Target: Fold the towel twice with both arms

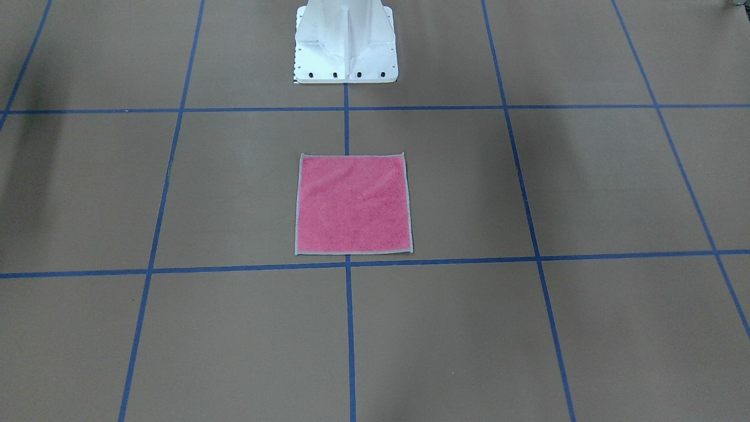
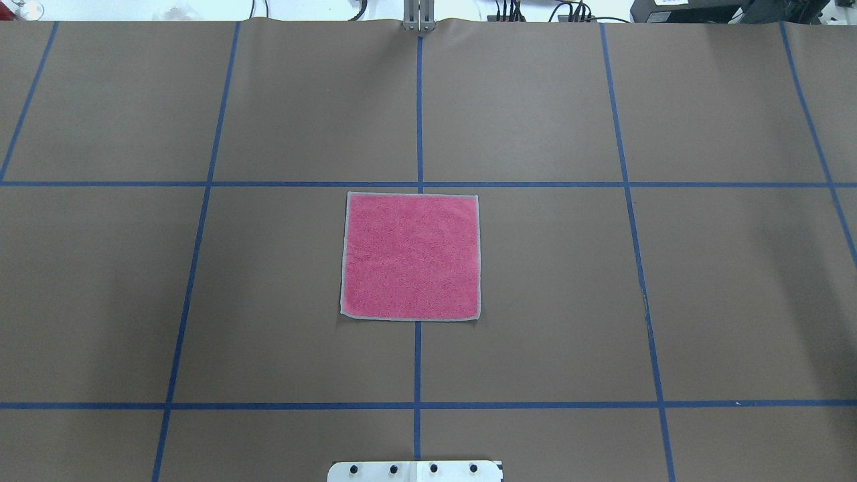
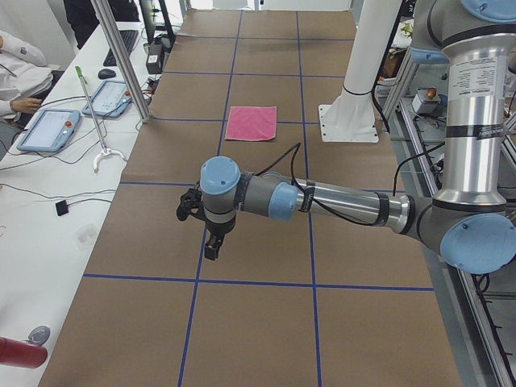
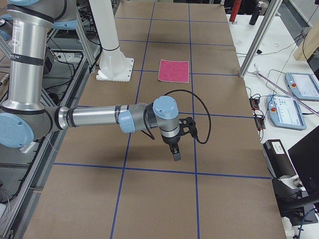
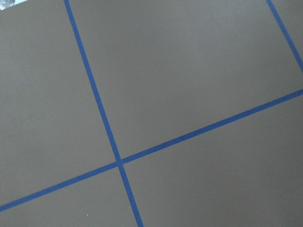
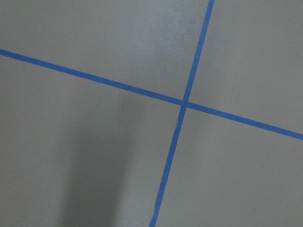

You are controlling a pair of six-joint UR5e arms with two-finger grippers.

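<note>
The towel (image 1: 353,204) lies flat and unfolded, pink face up, with light grey edging, at the table's middle on the brown paper. It also shows in the overhead view (image 2: 411,256) and, small, in the side views (image 3: 251,122) (image 4: 174,70). No arm is near it. My left gripper (image 3: 211,246) hangs above the table far to the towel's left, seen only in the exterior left view. My right gripper (image 4: 175,152) hangs far to the towel's right, seen only in the exterior right view. I cannot tell whether either is open or shut. Both wrist views show only taped paper.
The white bolted pedestal (image 1: 345,47) stands just behind the towel on the robot's side. Blue tape lines grid the brown paper. A metal post (image 3: 121,56) and a side desk with tablets (image 3: 48,129) lie across the table. A seated person's arm (image 3: 20,76) shows there.
</note>
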